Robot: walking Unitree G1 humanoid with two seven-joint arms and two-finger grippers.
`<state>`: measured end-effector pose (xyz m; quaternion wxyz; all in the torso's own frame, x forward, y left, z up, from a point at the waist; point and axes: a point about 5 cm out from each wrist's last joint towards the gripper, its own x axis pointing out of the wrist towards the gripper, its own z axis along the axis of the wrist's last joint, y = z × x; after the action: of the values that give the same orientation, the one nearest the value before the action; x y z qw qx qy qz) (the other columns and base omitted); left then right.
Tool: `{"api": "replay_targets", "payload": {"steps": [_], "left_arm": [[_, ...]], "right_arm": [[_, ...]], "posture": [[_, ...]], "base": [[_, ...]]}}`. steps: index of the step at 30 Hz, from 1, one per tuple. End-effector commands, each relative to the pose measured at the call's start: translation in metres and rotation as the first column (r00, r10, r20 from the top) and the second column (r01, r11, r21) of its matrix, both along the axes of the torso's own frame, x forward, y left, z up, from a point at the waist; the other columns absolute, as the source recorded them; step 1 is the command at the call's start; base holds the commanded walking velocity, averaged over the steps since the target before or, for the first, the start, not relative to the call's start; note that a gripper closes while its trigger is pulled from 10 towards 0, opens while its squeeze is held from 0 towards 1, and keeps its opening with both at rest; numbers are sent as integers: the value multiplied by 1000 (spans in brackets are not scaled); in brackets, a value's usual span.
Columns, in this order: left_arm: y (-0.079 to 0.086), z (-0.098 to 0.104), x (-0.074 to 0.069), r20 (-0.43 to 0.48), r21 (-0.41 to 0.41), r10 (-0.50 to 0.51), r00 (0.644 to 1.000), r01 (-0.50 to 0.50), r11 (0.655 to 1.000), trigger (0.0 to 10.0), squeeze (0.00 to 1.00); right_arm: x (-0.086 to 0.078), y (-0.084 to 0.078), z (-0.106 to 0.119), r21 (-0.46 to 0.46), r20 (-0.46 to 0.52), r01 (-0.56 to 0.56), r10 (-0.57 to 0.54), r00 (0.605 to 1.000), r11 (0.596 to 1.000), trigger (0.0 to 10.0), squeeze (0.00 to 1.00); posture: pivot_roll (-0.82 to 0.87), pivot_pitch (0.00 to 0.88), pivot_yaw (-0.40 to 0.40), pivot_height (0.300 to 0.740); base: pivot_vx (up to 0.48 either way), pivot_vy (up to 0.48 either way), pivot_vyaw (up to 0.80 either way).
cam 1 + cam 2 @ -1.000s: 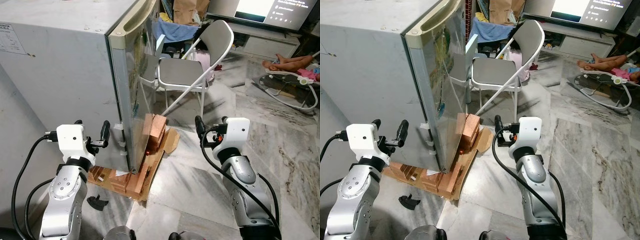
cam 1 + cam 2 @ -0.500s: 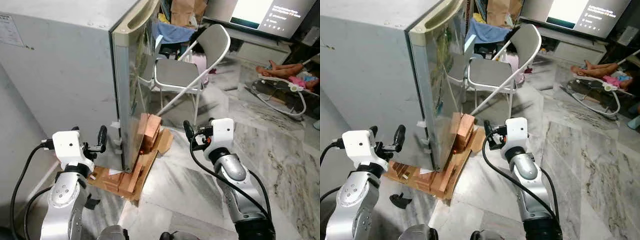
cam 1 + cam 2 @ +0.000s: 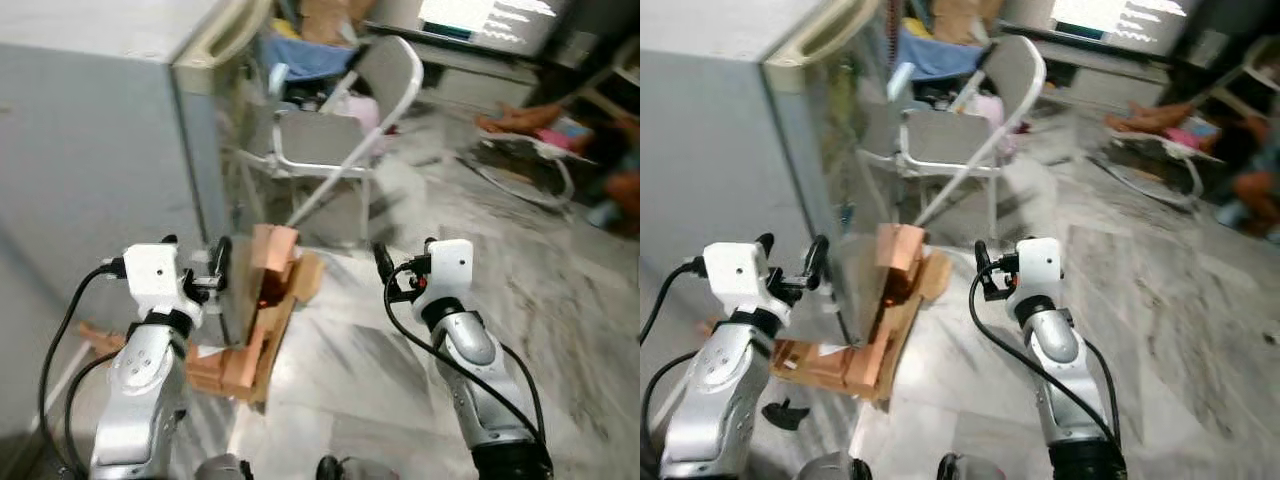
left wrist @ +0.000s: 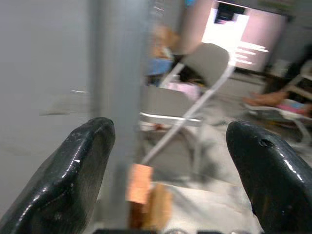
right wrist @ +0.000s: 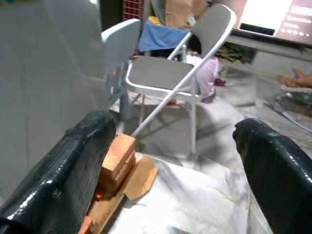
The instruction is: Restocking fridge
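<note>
The grey fridge [image 3: 100, 150] stands at the left with its door shut and a cream handle [image 3: 228, 28] along the door's top edge. It rests on orange-brown blocks and cardboard [image 3: 262, 300]. My left gripper [image 3: 195, 262] is held up beside the fridge's front corner, open, with nothing between its fingers [image 4: 73, 170]. My right gripper [image 3: 402, 264] is raised over the marble floor to the right of the blocks, also open and empty, with its fingers [image 5: 73, 165] wide apart. The picture is blurred.
A grey folding chair [image 3: 320, 140] stands just past the fridge door. Behind it are a blue cloth and boxes, and a lit screen [image 3: 480, 15]. A person's legs [image 3: 520, 120] and a baby bouncer [image 3: 530, 170] lie at the far right. Marble floor [image 3: 560, 300] spreads to the right.
The whole picture has shifted and blurred, so the camera is moving. Both arms stay raised with their grippers open as before.
</note>
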<state>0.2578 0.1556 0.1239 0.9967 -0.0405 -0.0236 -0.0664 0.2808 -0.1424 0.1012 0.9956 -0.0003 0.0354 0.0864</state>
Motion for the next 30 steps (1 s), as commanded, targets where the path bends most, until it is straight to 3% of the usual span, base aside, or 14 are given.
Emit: {"api": "replay_targets", "payload": {"steps": [1,11,20,30], "left_arm": [[2,-2,4,-7,5,4,1000,-4,1000,10000,0],[15,1,23,16,39,96,995,-97,995,10000,0],[14,8,49,47,45,41,998,-43,998,10000,0],[-2,23,79,92,70,-18,996,12,998,10000,0]], "right_arm": [[3,-2,5,-8,11,12,-12,1000,1000,10000,0],[1,2,10,-29,30,-5,6,1000,1000,10000,0],[-9,2,12,-41,30,3,-2,1000,999,10000,0],[-18,-3,10,-54,0,6,-6,1000,999,10000,0]], "posture": [[103,91,-99,740],[86,127,-89,740],[60,153,-76,740],[39,146,-77,740]], "base": [[0,0,0],[0,0,-95],[0,0,0],[0,0,0]]}}
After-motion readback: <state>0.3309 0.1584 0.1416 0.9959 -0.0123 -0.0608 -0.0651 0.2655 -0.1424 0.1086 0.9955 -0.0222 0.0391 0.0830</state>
